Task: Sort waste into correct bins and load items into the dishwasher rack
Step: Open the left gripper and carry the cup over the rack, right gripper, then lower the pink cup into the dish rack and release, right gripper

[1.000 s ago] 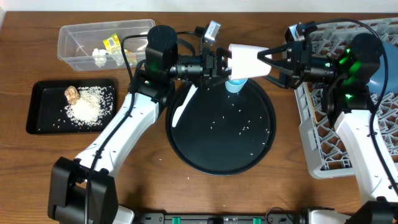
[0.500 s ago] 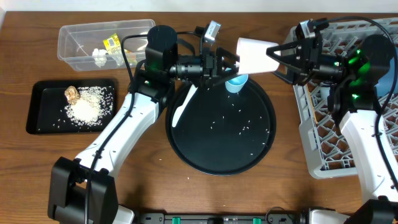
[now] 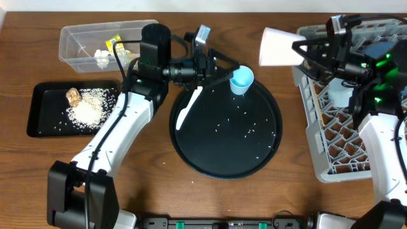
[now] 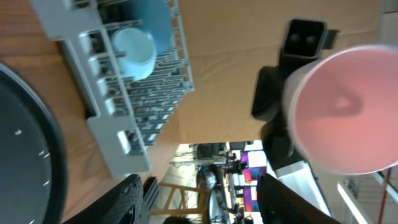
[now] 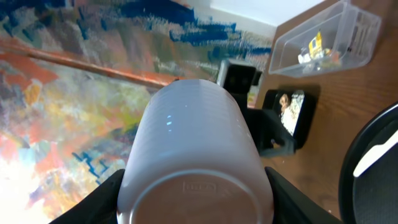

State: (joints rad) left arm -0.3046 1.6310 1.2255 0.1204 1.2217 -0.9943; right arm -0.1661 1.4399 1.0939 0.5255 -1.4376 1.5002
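Right gripper (image 3: 296, 46) clamped the small white cup (image 3: 275, 46), aloft just beside the grey lattice plastic rack (image 3: 318, 141); left gripper (image 3: 221, 68) hung slack, empty. Bulk rice (image 3: 88, 109) lay in shallow black rectangular tray (image 3: 41, 122). Pending: small light-blue cup (image 3: 241, 81), stray grains (image 3: 251, 131) on round black tray (image 3: 203, 147).

White-shelled, black-jointed left arm (image 3: 117, 124) and matching right arm (image 3: 381, 149), loose black cables (image 3: 123, 56) on both. Green LEDs (image 3: 381, 60) lit at 2 o'clock. Left gripper (image 3: 224, 69) black.

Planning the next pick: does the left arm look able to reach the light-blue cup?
Probably yes: the left gripper hangs open and empty right beside the light-blue cup, nothing between them.
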